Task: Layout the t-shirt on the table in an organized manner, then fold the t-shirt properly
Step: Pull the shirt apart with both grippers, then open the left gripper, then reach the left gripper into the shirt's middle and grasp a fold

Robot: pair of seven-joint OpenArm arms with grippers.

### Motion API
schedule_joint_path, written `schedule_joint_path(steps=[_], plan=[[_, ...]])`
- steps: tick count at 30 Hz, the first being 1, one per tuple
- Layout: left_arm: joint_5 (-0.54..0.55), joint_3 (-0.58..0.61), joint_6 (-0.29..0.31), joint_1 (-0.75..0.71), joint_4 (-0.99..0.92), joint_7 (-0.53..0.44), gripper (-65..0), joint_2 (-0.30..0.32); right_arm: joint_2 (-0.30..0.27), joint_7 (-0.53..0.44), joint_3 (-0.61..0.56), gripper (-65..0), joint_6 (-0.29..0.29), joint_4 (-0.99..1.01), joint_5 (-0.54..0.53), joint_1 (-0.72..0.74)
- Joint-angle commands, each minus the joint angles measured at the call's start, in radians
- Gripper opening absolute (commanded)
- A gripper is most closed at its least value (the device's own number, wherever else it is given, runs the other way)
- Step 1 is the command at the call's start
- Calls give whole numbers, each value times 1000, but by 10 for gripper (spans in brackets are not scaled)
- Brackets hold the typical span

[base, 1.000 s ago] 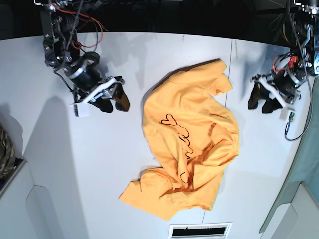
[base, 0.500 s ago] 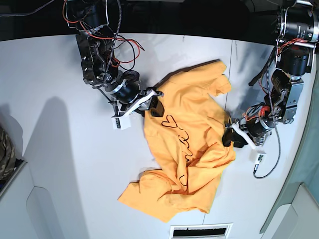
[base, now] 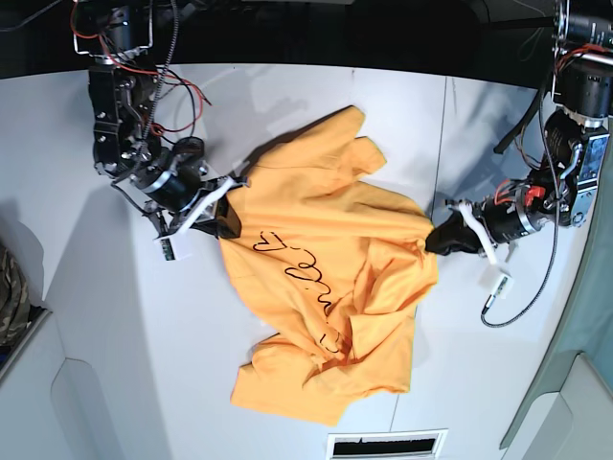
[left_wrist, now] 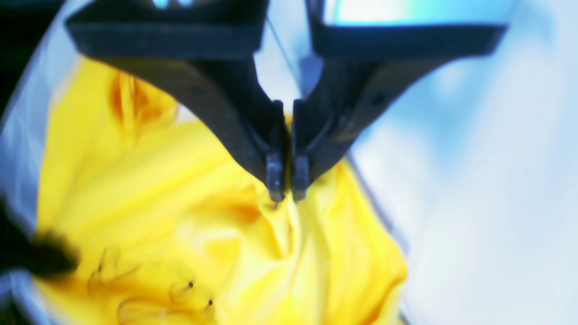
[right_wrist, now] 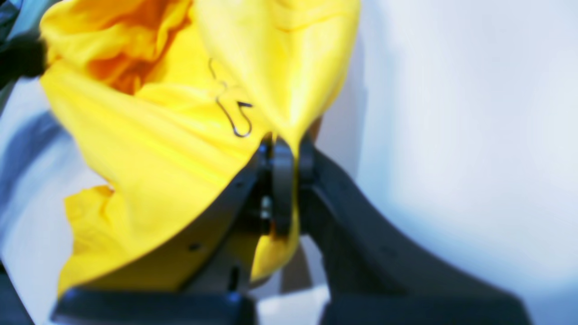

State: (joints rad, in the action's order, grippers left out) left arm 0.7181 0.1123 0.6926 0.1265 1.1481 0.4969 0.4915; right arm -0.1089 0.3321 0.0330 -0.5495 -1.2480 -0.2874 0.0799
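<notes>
The orange-yellow t-shirt [base: 326, 287] lies crumpled on the white table [base: 86, 316], black cursive lettering facing up. My left gripper [base: 433, 238], on the right of the base view, is shut on the shirt's right edge; the left wrist view shows the pinch [left_wrist: 284, 196] with a fold of shirt [left_wrist: 216, 234] in it. My right gripper [base: 228, 203], on the left of the base view, is shut on the shirt's left edge; in the right wrist view the cloth [right_wrist: 180, 113] runs between its tips [right_wrist: 286, 180]. The shirt is stretched between the two grippers.
A white vent slot [base: 383, 445] sits at the table's front edge below the shirt. A camouflage-patterned object [base: 10, 287] shows at the far left edge. A dark seam line [base: 442, 134] runs down the table right of the shirt.
Both grippers came in from the sides and closed on the shirt's edges. The right gripper has pulled its edge to the left, dragging and stretching the shirt; the lettering has shifted left.
</notes>
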Motion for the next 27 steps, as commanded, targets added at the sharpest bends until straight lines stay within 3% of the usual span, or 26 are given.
schedule_joint_path(steps=[1, 8, 13, 16, 18, 19, 23, 27], plan=[[6, -8, 6, -24, 63, -14, -650, 31, -23, -7, 3, -650, 0, -47, -8, -2], [50, -8, 6, -301, 416, -13, -650, 37, -151, 32, 103, -650, 3, -163, -32, -98], [48, -8, 6, -409, 510, -14, -629, 37, -188, 49, 249, -650, 2, -161, -103, -126], [48, -8, 6, -409, 511, -18, -397, 38, -196, 84, 296, -650, 3, -159, -166, -125], [48, -10, 6, -399, 512, -29, -285, 37, -196, 99, 304, -650, 3, -159, -185, -125], [48, -10, 6, -389, 512, -29, -268, 37, -195, 105, 303, -635, 3, -158, -185, -125], [47, -11, 6, -330, 512, -29, -268, 23, -182, 121, 303, -398, 3, -157, -193, -126], [23, -4, -9, -259, 511, -27, -268, -45, -155, 129, 303, -367, 3, -152, -191, -127]])
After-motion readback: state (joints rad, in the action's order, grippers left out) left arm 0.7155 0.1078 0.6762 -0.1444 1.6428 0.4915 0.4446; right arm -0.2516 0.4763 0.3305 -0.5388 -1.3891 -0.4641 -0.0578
